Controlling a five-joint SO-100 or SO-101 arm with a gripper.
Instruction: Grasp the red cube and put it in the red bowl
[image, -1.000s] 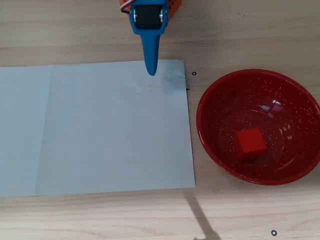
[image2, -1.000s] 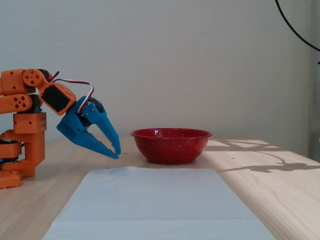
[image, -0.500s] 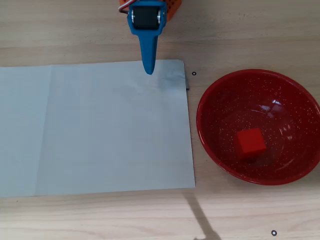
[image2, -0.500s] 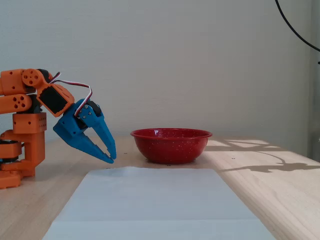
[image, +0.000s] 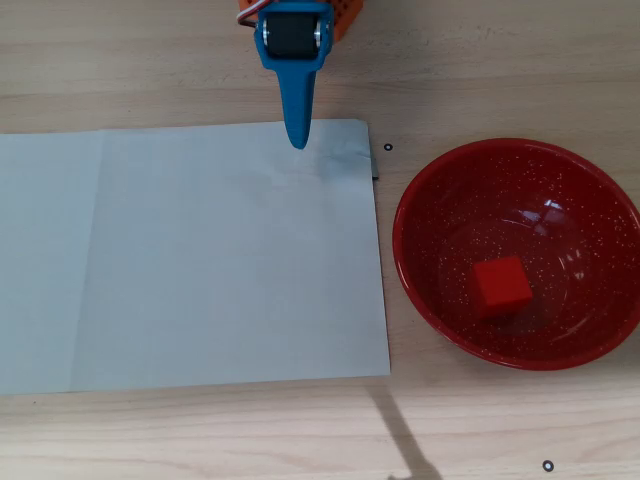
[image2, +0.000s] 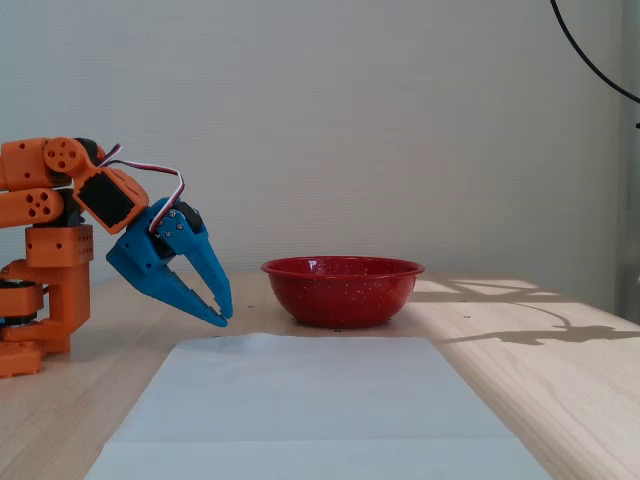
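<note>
The red cube (image: 501, 285) lies inside the red bowl (image: 430, 200), a little left of its middle in the overhead view. The bowl (image2: 342, 290) stands on the wooden table to the right of a white sheet; the cube is hidden behind its wall in the fixed view. My blue gripper (image: 298, 140) is folded back near the orange arm base, its tips over the sheet's far edge, well left of the bowl. In the fixed view the gripper (image2: 222, 315) points down at the table with its fingertips together, shut and empty.
A white paper sheet (image: 190, 260) covers the table's left and middle. The orange arm base (image2: 45, 270) stands at the left in the fixed view. Small black marks (image: 388, 148) dot the wooden table (image: 500, 60). A shadow falls at the front edge.
</note>
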